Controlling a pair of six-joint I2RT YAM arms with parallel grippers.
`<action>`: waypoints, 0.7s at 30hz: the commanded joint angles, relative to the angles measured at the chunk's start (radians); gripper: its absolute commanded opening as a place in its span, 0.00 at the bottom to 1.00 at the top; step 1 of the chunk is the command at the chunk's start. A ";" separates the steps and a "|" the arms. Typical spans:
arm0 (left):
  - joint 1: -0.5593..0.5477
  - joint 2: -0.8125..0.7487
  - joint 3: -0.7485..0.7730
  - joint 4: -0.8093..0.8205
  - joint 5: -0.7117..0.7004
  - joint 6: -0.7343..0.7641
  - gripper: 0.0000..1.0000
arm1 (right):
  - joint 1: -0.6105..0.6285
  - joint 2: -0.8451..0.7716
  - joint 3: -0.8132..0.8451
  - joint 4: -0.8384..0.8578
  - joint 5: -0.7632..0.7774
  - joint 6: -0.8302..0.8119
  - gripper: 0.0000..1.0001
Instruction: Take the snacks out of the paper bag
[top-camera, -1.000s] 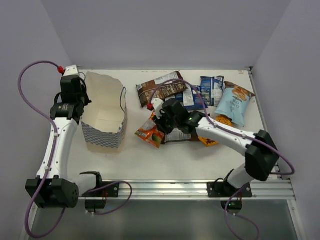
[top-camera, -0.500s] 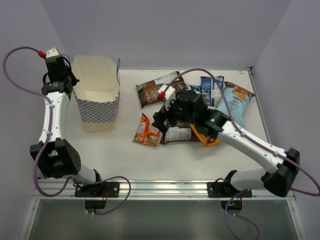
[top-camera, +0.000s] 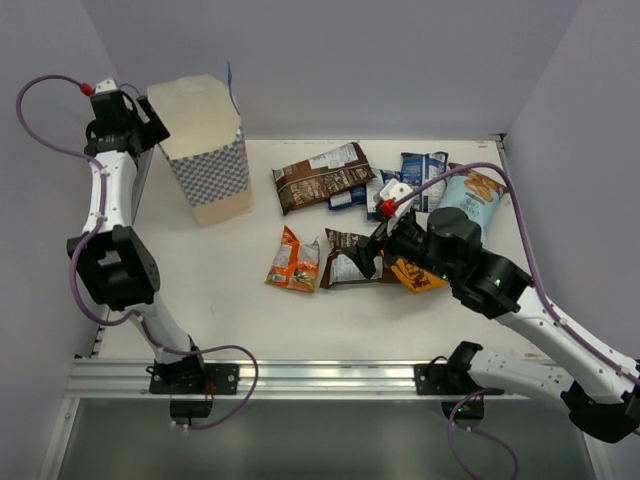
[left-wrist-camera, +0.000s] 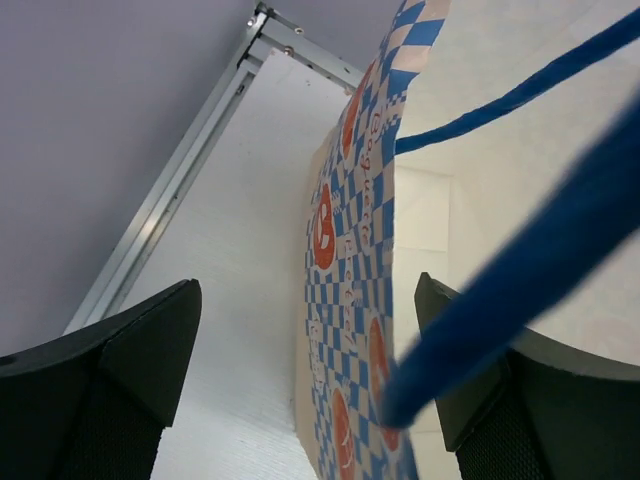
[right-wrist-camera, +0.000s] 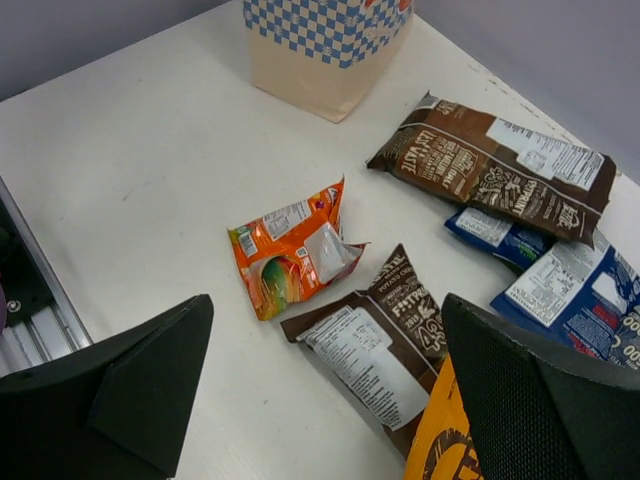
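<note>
**Q:** Overhead view: where does your paper bag (top-camera: 210, 150) stand?

**A:** At ten o'clock on the table (top-camera: 220, 310), checkered band uppermost and cream part below. Your left gripper (left-wrist-camera: 305, 340) is at the bag's left side, jaws spread wide. The bag's wall and a blue cord handle (left-wrist-camera: 520, 250) pass between them, and the jaws are closed on neither.

**Q:** And your snacks?

**A:** They lie on the table from centre toward two o'clock: an orange packet (top-camera: 293, 262), a long dark brown packet (top-camera: 320, 177), a smaller brown packet (top-camera: 350, 268), a dark blue packet (top-camera: 422, 178) and a light blue packet (top-camera: 468, 205). Your right gripper (right-wrist-camera: 328, 340) hangs above them, fully open and holding nothing.
</note>
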 joint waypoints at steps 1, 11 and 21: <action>0.022 -0.085 0.002 0.015 0.037 0.006 1.00 | 0.004 -0.023 -0.013 -0.023 0.035 0.013 0.99; 0.022 -0.257 -0.049 -0.035 0.201 0.002 1.00 | 0.004 -0.103 0.004 -0.011 0.142 0.034 0.99; -0.076 -0.756 -0.246 -0.129 0.229 0.049 1.00 | 0.004 -0.296 0.027 -0.034 0.612 0.145 0.99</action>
